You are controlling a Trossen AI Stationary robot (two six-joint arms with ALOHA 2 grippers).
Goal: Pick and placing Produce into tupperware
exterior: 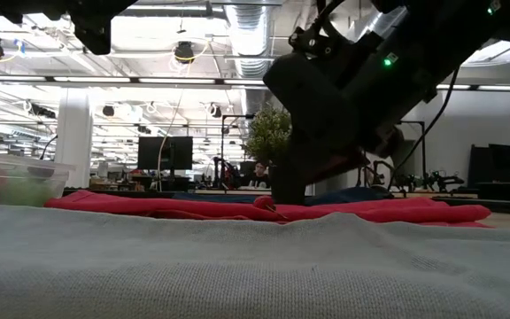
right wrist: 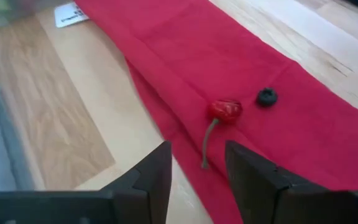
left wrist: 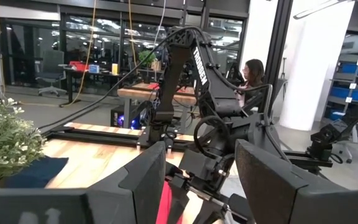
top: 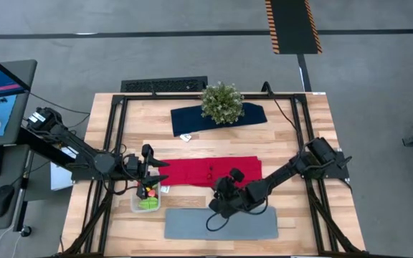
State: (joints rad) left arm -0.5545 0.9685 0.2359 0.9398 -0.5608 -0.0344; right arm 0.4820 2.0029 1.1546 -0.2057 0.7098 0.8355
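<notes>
Two arms, one clear tupperware, one potted plant, three cloths: red, navy, grey.

**Four cameras, one desk**

The high view looks straight down from well above, taking in the whole desk and both arms. The low view sits at desk-top level on the grey mat, facing level across the red cloth into the room behind. The left wrist view looks forward between its own fingers across the desk at the other arm and the room. The right wrist view looks down, very close, at the red cloth. The high, low and right wrist views share that cloth; the potted plant shows in the high, low and left wrist views.
</notes>
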